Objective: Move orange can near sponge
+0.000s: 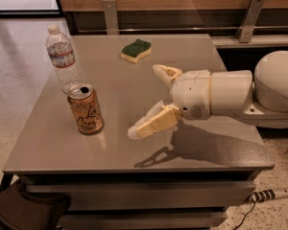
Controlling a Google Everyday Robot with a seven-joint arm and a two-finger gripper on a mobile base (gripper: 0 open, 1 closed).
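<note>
The orange can (86,109) stands upright on the grey table (120,143) at its left side, silver top open. The sponge (136,50), green over yellow, lies at the far middle of the table. My gripper (145,99) hovers over the table's middle, to the right of the can and in front of the sponge. Its two cream fingers are spread wide apart, one (151,124) low near the front and one (165,73) farther back. It holds nothing.
A clear plastic water bottle (62,59) stands just behind the can at the table's left edge. The white arm (240,94) reaches in from the right. A wooden wall with metal brackets runs behind the table. A power strip (269,194) lies on the floor.
</note>
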